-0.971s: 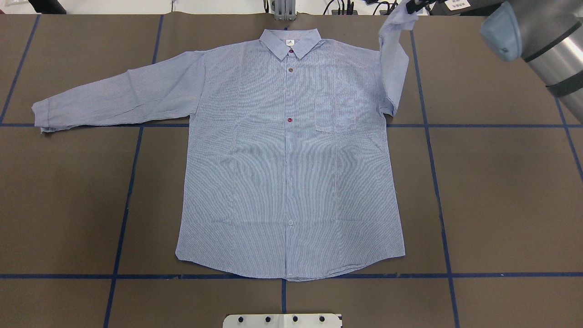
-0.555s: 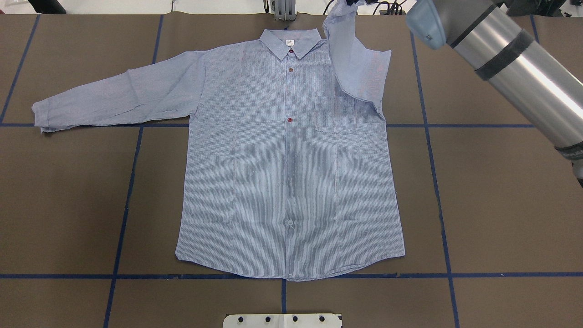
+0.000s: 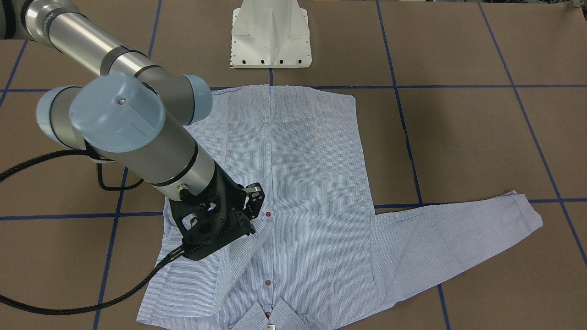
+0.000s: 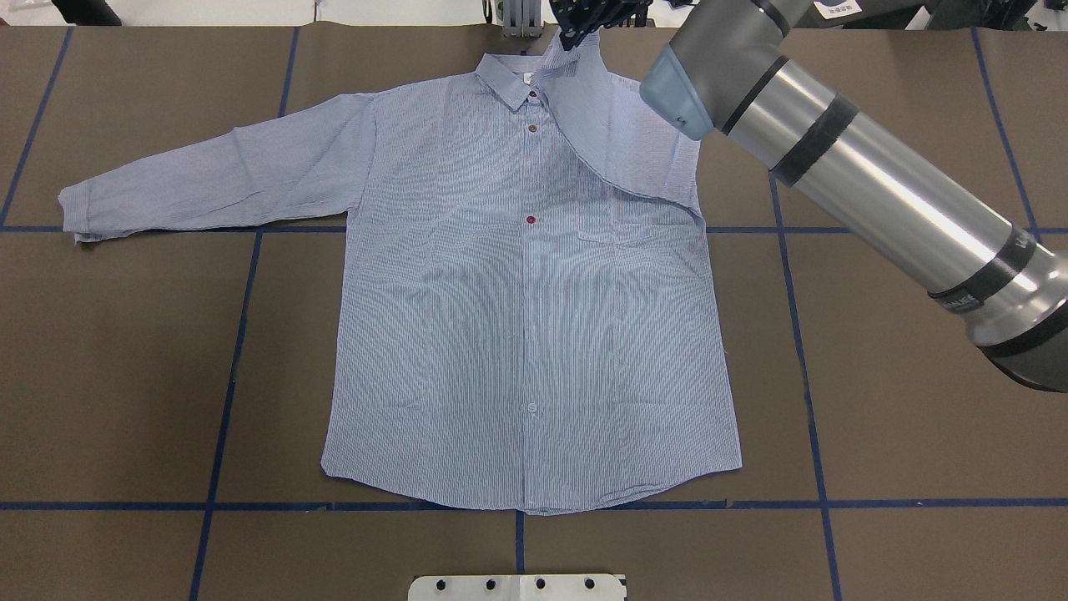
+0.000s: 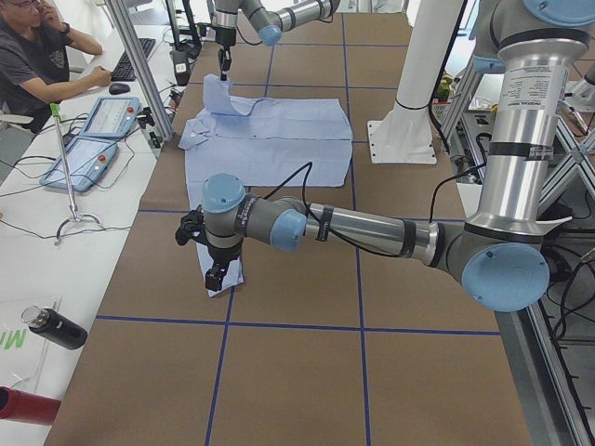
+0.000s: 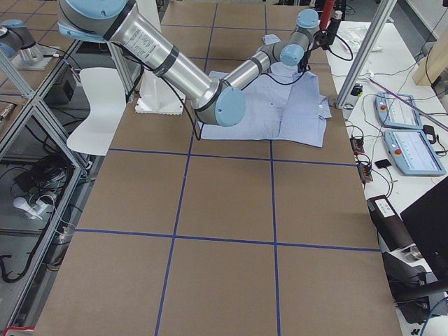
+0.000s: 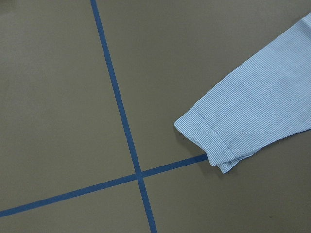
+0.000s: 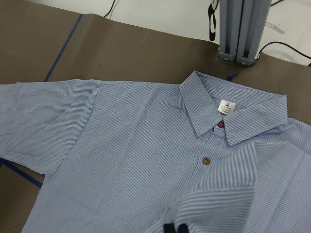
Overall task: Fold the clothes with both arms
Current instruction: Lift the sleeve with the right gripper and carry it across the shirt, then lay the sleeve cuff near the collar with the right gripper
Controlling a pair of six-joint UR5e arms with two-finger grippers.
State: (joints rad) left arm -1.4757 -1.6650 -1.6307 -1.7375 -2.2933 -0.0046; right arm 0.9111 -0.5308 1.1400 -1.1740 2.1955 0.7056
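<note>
Nearest the robot, on the brown table cover (image 4: pixel 918 376): the hem of the shirt (image 4: pixel 526 317), flat, with the whole garment spread front up. Risks dragging this flat body out of line by pulling the raised right sleeve (image 4: pixel 634 142) too far across. Farther up, over the chest pocket (image 4: pixel 613 217): a slanted crease from that sleeve bent inward; could set a crooked fold by lowering it so. By the collar (image 8: pixel 252 119): the right gripper (image 8: pixel 175 228), jaws clamped on the sleeve's cuff, above the cloth. Could lose the cuff through a thin grip, or drop it onto the collar and bunch it there.

Around, from near: the white pedestal plate (image 4: pixel 517 587) and the blue tape lines (image 4: pixel 918 503), neither in the sleeve's way. To the left, the other sleeve laid out straight, its left cuff (image 7: pixel 209 138) beside a tape crossing, the left gripper (image 5: pixel 214 274) hanging over it; those jaws are open. Could tug the shirt two ways by lifting here too early. Far, behind the collar: an aluminium post (image 8: pixel 240 29) at the table edge, near the right gripper; could strike it by swinging back. Beyond the far edge, a person (image 5: pixel 37 56) seated at a desk, well apart.
</note>
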